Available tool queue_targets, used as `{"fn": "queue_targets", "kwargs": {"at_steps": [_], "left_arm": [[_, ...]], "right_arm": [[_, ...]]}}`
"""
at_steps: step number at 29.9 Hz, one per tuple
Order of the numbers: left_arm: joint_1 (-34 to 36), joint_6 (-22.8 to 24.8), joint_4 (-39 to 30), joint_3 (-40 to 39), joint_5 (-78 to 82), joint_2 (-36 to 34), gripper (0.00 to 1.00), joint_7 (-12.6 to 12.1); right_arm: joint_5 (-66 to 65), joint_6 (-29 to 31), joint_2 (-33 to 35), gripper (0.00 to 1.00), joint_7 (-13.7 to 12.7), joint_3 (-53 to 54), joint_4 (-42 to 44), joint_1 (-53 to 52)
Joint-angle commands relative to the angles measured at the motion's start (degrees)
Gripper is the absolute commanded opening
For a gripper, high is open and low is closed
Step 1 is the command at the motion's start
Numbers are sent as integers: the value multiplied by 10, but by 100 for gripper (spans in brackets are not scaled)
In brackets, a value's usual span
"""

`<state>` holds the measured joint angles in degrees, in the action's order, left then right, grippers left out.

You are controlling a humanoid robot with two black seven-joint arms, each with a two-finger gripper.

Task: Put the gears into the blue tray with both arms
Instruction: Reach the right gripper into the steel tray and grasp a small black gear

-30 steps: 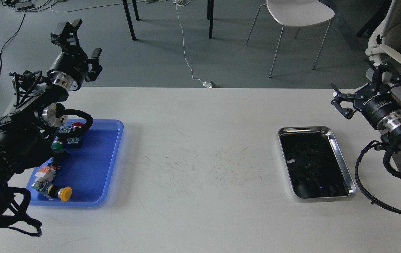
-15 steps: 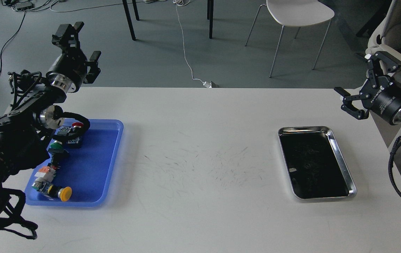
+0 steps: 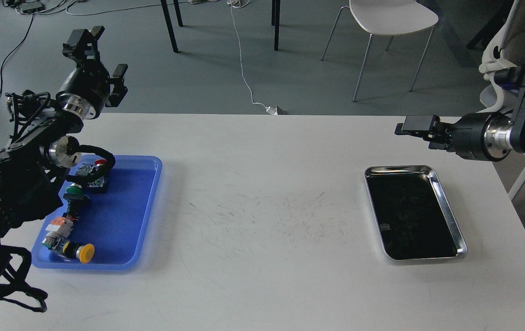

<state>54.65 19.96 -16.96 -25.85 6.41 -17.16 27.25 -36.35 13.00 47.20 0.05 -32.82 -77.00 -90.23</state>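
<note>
On the white table (image 3: 262, 285) in front of you, the blue tray (image 3: 127, 220) sits at your left, holding only push-button switches (image 3: 67, 246) with red, green and yellow caps — no gears that you can make out. The silver tray (image 3: 448, 216) sits at your right, well apart from it; its dark inside shows faint round marks that may be the gears (image 3: 402, 216), too dim to count. Your left gripper (image 3: 92, 53) is raised beyond the table's far edge, fingers spread and empty. Your right gripper (image 3: 407, 126) points sideways above the table near the silver tray's far end — seen edge-on, so its fingers cannot be told apart. By this view, nothing is transferred; every gear is left to move.
</note>
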Motion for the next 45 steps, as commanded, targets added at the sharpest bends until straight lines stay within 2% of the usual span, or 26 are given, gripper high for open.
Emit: {"fn": "queue_targets", "kwargs": {"at_steps": [1,4,9,21,37,45], "left_arm": [[0,0,0,-2,-1,-2,98,0],[0,0,0,-3,-2,-9,98,1],[-1,3,-1,2,-3,-19,98,8],[-3,6,0,2,-3,-32,98,8],[-3,2,0,2,-5,-32,98,8],[-3,2,0,2,-6,-35,98,8]], "right_arm": [[-4,0,-87,98,-1,-87,23,-30],[-5,0,-130,98,-1,-124,33,-30],[-32,-3,-165,97,-1,-180,54,-14],[-45,-44,-218,95,-1,-183,142,73],[-45,-49,-219,93,-1,-182,150,105],[-45,-69,-221,85,-1,-180,154,120]]}}
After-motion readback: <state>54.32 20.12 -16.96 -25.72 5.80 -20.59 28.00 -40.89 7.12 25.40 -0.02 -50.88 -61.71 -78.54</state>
